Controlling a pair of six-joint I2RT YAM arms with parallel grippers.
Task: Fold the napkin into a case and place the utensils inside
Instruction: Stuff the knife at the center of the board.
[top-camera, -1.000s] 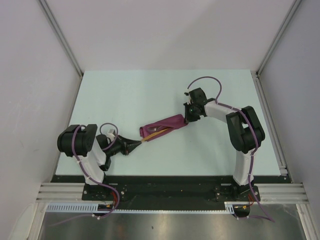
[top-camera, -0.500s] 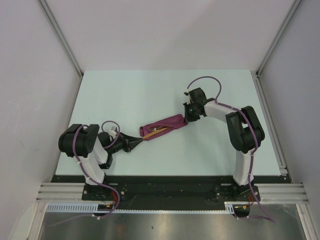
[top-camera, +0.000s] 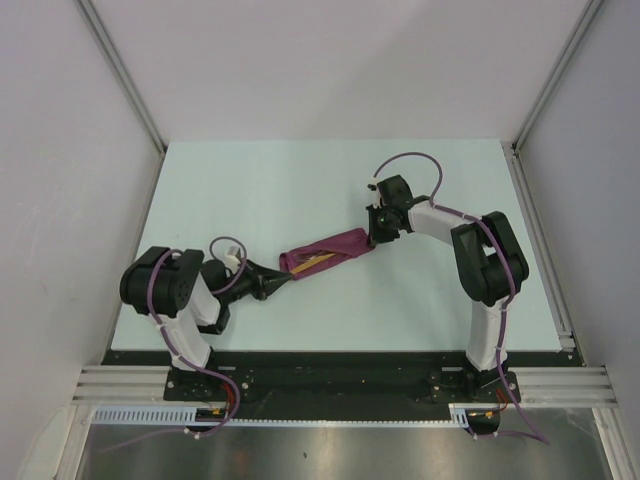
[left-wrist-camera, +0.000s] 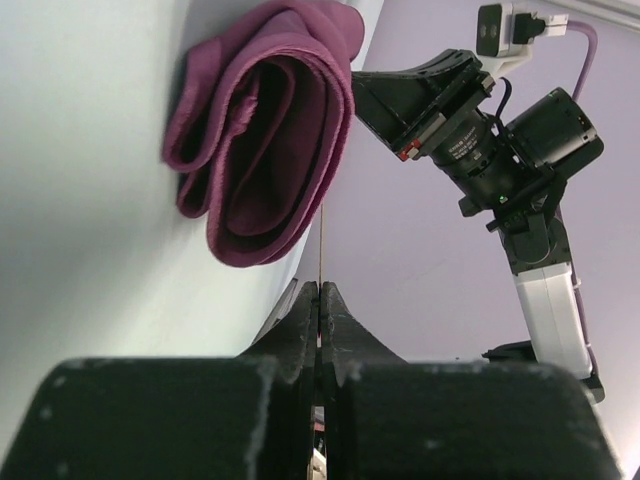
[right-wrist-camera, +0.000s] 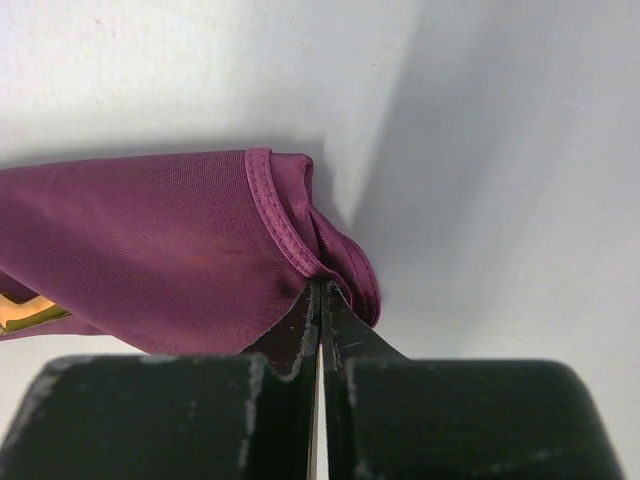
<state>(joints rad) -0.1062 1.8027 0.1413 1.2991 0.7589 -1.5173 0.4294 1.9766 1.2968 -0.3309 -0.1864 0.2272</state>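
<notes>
Plum-magenta cloth: the napkin was already folded into the case (top-camera: 330, 249), a narrow pocket lying slantwise near the middle of the table (top-camera: 250, 190), between my two arms.
Case mouth: in the left wrist view I saw it gaping in soft rolled layers at the end nearer my left arm.
Left gripper (top-camera: 283, 281): jaws pressed together on the thin handle of the golden-yellow piece (top-camera: 316, 259), whose other end lay in that mouth.
Right gripper (top-camera: 375, 238): jaws clamped on the hemmed corner at the case's other end, pinning it.
Silver spoon: I could not pick it out with any certainty.
Handling, cloth: I judged it light, limp and apt to bunch or slide on the smooth table, so the hem was the sound place to hold.
Handling, cutlery: stiff, slim and slippery, I reckoned; best taken by the handle end, square between the pads.
</notes>
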